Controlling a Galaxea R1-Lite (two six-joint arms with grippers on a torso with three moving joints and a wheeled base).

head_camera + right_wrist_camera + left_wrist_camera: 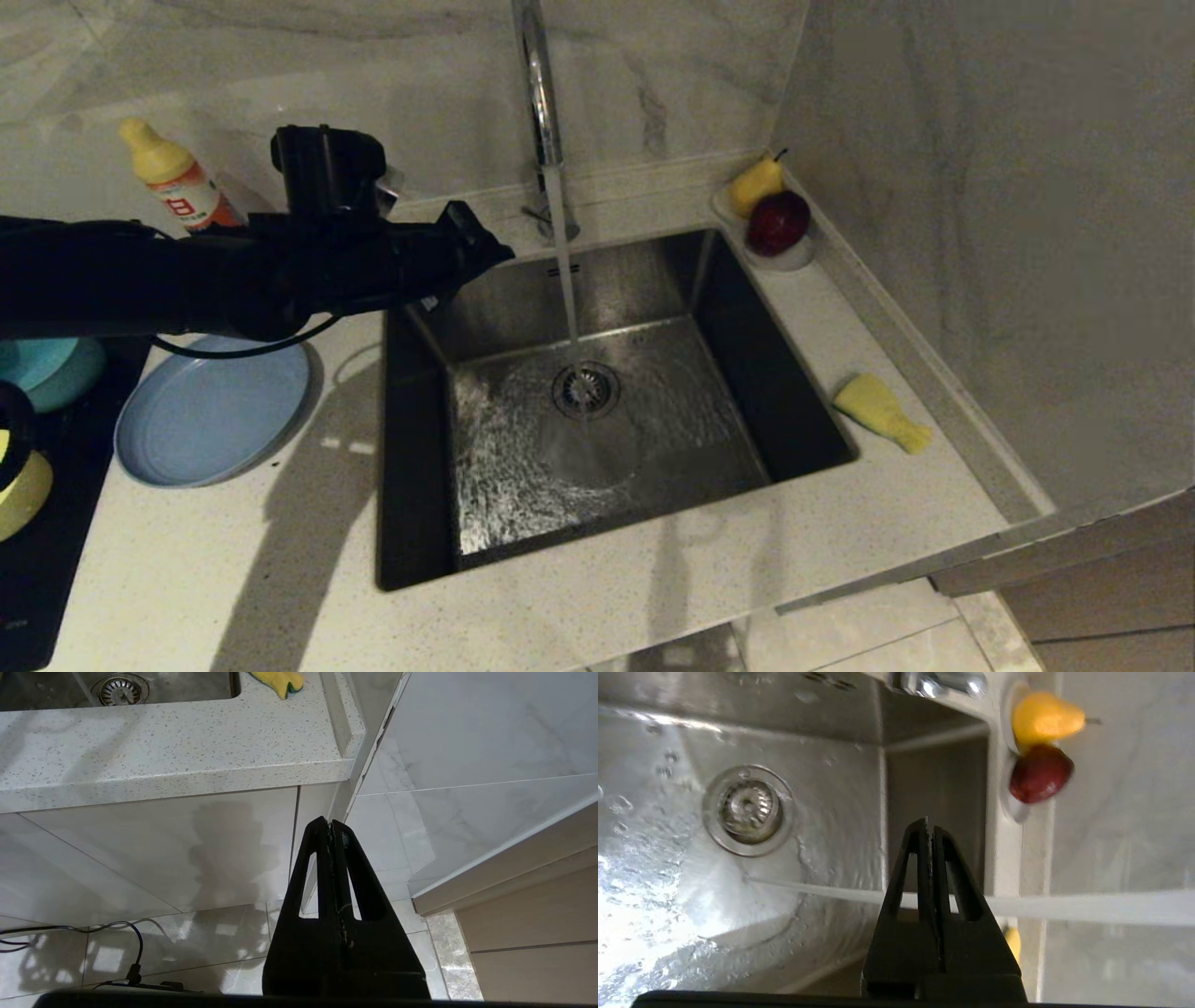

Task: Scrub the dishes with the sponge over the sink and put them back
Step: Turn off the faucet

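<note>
Overhead, left end effector (pixel 499 250) closed, empty, by tap (pixel 544 112); sponge (pixel 881 413) beyond sink (pixel 616 411).

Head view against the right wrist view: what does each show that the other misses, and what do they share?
Only the head view: the left gripper, shut and empty at the sink's back left corner, water running from the tap, the light-blue plate, teal-blue bowl, pale yellow bowl, soap bottle, pear and red apple.
Only the right wrist view: the right gripper, shut and parked low before the cabinet front, and a cable on the floor.
Both: the sponge on the counter right of the sink, and the drain strainer.
</note>
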